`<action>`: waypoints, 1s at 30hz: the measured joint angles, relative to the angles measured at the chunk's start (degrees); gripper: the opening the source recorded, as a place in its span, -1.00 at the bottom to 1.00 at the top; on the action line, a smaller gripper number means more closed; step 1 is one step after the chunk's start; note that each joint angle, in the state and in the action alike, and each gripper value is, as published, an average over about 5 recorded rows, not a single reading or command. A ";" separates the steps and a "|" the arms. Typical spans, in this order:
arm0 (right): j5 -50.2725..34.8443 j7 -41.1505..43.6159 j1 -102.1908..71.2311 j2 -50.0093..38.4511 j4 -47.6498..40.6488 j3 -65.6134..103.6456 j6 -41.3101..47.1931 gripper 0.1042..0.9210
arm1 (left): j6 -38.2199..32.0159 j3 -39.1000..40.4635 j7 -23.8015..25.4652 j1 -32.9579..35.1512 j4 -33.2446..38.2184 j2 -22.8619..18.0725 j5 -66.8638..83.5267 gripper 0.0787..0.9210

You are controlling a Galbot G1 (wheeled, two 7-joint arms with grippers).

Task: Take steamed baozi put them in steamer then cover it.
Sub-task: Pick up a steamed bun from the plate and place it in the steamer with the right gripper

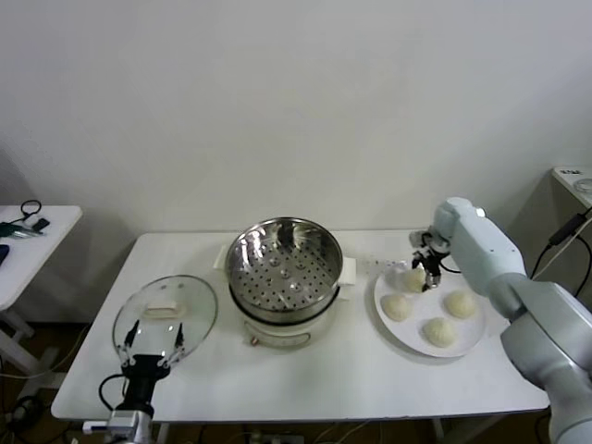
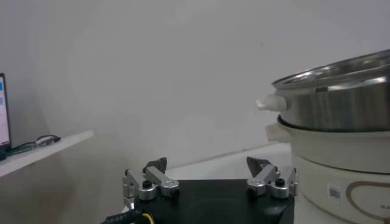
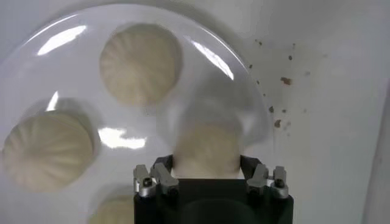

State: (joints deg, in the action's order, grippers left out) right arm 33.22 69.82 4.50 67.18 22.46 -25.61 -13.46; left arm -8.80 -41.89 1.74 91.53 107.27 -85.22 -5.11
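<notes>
Four cream-white baozi lie on a white plate (image 1: 421, 313) at the right. My right gripper (image 1: 427, 270) reaches down over the plate's far left part, and its fingers press both sides of one baozi (image 3: 207, 146), which sits at plate level. The other three baozi (image 1: 396, 306) (image 1: 460, 302) (image 1: 438, 332) lie free. The shiny steamer (image 1: 284, 264) stands open and empty on its white pot base at the table's middle. The glass cover (image 1: 166, 313) lies flat at the front left. My left gripper (image 1: 148, 356) hovers open at the cover's near edge, holding nothing.
A small side table (image 1: 32, 231) with cables stands at the far left. Dark crumbs (image 3: 283, 79) dot the table beside the plate. The steamer wall (image 2: 341, 103) rises close to my left gripper (image 2: 207, 163). The table's front edge is near the left arm.
</notes>
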 measured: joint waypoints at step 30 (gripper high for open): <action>-22.35 4.95 27.47 3.30 31.69 -32.20 -15.34 0.49 | -0.29 0.83 -0.12 1.66 0.76 -0.12 -0.51 0.77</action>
State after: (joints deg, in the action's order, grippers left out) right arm 10.86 74.78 31.97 70.48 54.15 -57.82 -28.79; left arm -9.09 -41.05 1.62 93.19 108.03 -85.34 -5.62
